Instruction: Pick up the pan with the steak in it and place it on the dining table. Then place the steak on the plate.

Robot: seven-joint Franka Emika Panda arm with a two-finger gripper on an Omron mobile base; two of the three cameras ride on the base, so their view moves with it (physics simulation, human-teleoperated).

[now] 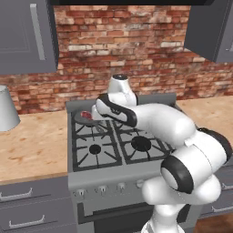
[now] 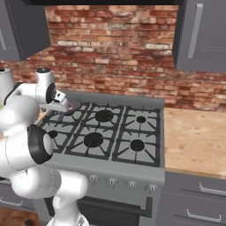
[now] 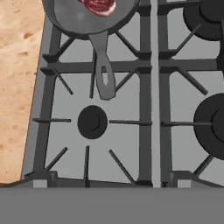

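The dark grey pan [image 3: 83, 19] sits on the stove's back left burner, and the red steak [image 3: 99, 5] lies inside it. Its long handle [image 3: 103, 70] points toward the front of the stove. In the left base view the pan [image 1: 83, 118] shows its rim and the steak [image 1: 85, 114] just left of my hand. My gripper [image 1: 97, 113] hovers above the handle, a little in front of the pan. Its fingers are hidden, so I cannot tell whether it is open or shut. The dining table and the plate are out of view.
The stove [image 1: 113, 150] has several burners under black grates. Wood-topped counters [image 1: 32, 145] [image 2: 196, 137] flank it. A pale grey vessel [image 1: 7, 109] stands on the left counter. Grey wall cabinets [image 1: 27, 36] [image 2: 203, 31] hang above, against a brick wall.
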